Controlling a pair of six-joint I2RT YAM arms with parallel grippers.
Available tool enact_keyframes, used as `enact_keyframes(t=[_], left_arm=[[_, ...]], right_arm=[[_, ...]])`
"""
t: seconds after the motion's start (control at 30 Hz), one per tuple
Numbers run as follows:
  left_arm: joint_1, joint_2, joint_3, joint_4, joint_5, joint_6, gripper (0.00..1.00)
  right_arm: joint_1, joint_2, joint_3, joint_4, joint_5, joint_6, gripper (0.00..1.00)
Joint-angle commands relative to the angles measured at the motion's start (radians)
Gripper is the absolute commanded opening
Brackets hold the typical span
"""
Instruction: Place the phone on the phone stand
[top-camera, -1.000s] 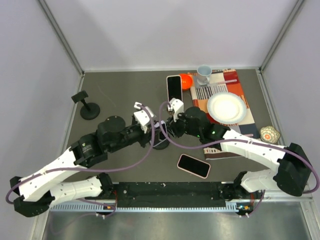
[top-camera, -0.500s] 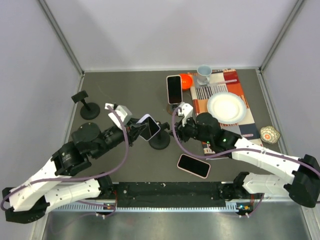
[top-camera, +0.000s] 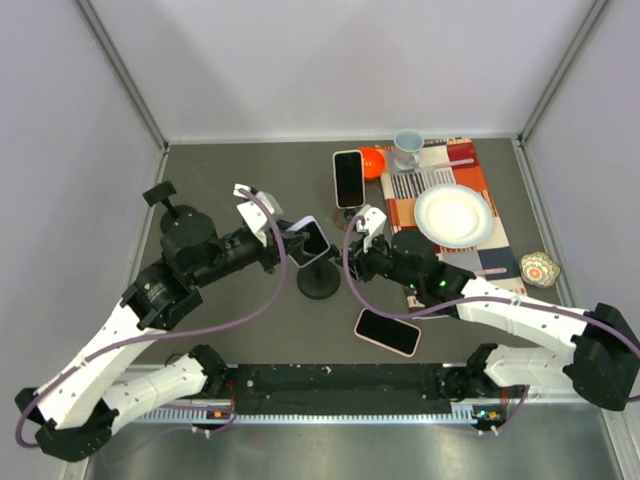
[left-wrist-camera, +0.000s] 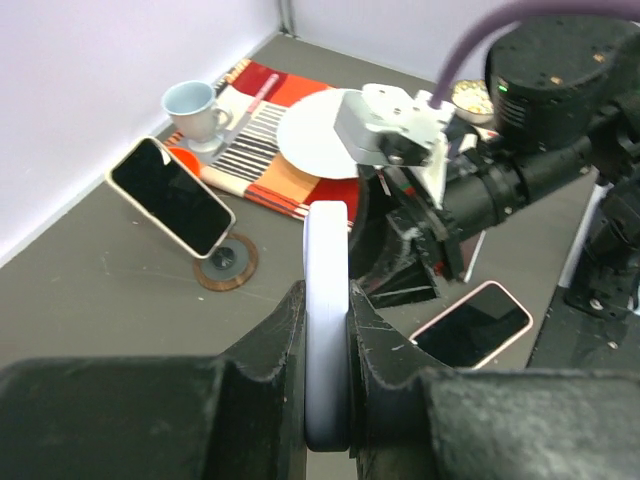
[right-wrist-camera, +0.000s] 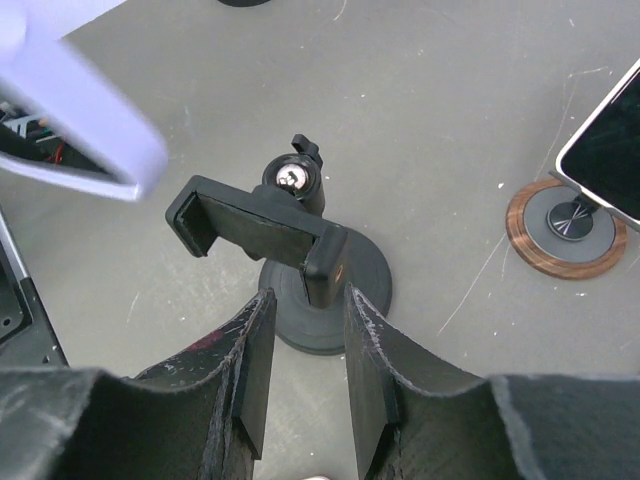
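Note:
My left gripper (top-camera: 298, 247) is shut on a lavender phone (top-camera: 312, 240) and holds it in the air just above and left of the black phone stand (top-camera: 320, 284). In the left wrist view the phone (left-wrist-camera: 327, 300) stands edge-on between the fingers of the left gripper (left-wrist-camera: 327, 335). My right gripper (top-camera: 353, 262) is open right of the stand. In the right wrist view the right gripper (right-wrist-camera: 305, 345) has its jaws apart, just short of the right end of the stand's empty clamp (right-wrist-camera: 258, 233). The stand's round base (right-wrist-camera: 345, 300) lies below, and the lavender phone (right-wrist-camera: 85, 105) is at the upper left.
A second phone (top-camera: 348, 178) leans on a wooden-based stand (left-wrist-camera: 226, 262). A pink phone (top-camera: 387, 331) lies flat near the front. A striped mat (top-camera: 405, 185) carries a white plate (top-camera: 454, 215) and a cup (top-camera: 407, 148). Another black stand (top-camera: 176, 214) is at the far left.
My left arm has pulled back from the stand with the lavender phone, then carried it up and right over the stand. My right gripper drew back to the right of the stand.

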Motion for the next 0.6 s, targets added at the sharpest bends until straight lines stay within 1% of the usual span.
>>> enact_keyframes(t=[0.0, 0.13, 0.2, 0.3, 0.4, 0.43, 0.57], left_arm=[[0.109, -0.031, 0.039, 0.144, 0.207, -0.031, 0.00], [0.121, -0.055, 0.003, 0.150, 0.208, -0.039, 0.00], [0.123, -0.066, -0.007, 0.143, 0.208, -0.039, 0.00], [0.126, -0.069, -0.015, 0.130, 0.207, -0.030, 0.00], [0.129, -0.058, -0.012, 0.111, 0.220, -0.021, 0.00], [0.129, -0.055, -0.009, 0.107, 0.225, -0.021, 0.00], [0.132, -0.028, 0.003, 0.095, 0.274, -0.016, 0.00]], right_arm=[[-0.006, 0.020, -0.007, 0.119, 0.000, -0.002, 0.33], [-0.006, 0.042, -0.001, 0.125, 0.008, -0.022, 0.25], [-0.006, 0.043, -0.008, 0.145, 0.003, -0.026, 0.23], [-0.006, 0.059, -0.002, 0.150, 0.008, -0.031, 0.17], [-0.006, 0.071, -0.002, 0.162, 0.021, -0.034, 0.07], [-0.006, 0.076, 0.007, 0.158, 0.026, -0.041, 0.01], [-0.006, 0.106, 0.027, 0.142, 0.032, -0.058, 0.00]])
